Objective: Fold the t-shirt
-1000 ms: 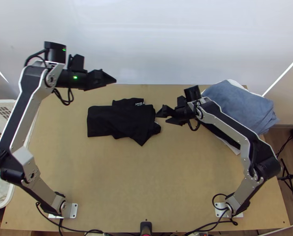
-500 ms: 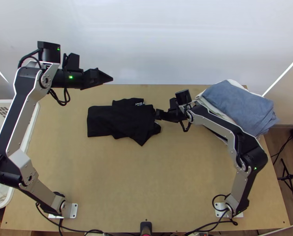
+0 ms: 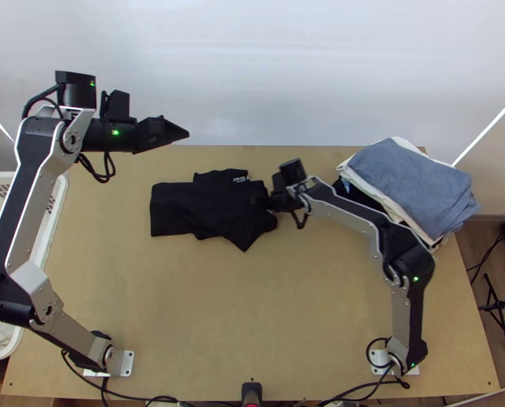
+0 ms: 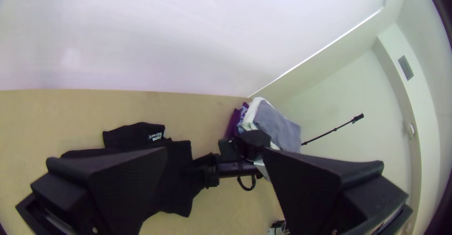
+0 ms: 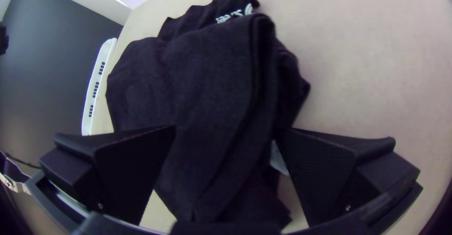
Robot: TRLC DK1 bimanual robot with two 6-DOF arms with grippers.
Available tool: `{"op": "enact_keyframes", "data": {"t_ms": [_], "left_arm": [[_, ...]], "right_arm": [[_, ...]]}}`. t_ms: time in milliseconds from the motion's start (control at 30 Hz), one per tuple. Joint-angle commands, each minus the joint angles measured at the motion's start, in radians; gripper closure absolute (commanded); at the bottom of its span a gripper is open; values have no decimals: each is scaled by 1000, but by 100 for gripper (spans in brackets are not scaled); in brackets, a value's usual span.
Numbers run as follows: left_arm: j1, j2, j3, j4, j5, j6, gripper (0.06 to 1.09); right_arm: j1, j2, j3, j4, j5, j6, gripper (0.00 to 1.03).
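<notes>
The t-shirt (image 3: 205, 207) lies black and folded on the surface (image 3: 184, 305), nearer the far edge than my bases. A printed part sticks out on its far side, and a corner points toward me. I have the right gripper (image 3: 260, 201) at the shirt's right-hand end, reaching over the cloth. From the right wrist view, its jaws stand wide apart with black cloth showing between them, and they are clamped on nothing.

The right arm (image 3: 402, 264) rises from its base, bends at the elbow and slants inward across the surface, wrist turned toward the shirt. My left arm (image 3: 32, 197) leans outward from its base to the elbow, then stretches up the picture. At its end the left gripper (image 3: 183, 133) points inward, raised near the far edge, well apart from the shirt. Its jaws are wide open too, with nothing in them.

At the far right sits a pile, blue cloth (image 3: 415, 176) on top and white cloth (image 3: 381, 197) under it. On the left, the white basket (image 3: 5, 354) stands beside the surface, partly behind my left arm.
</notes>
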Motion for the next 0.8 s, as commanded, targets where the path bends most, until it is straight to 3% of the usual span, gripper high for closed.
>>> {"op": "enact_keyframes", "data": {"t_ms": [0, 167, 367, 767], "left_arm": [[37, -25, -1, -5, 0, 3, 10], [80, -62, -2, -23, 2, 11, 10], [103, -82, -34, -31, 2, 25, 10], [65, -54, -8, -8, 3, 18, 10]], "right_arm": [[74, 88, 140, -5, 20, 26, 5], [78, 106, 187, -17, 36, 41, 5], [28, 86, 173, -135, 200, 38, 5], [6, 72, 121, -146, 212, 6, 5]]}}
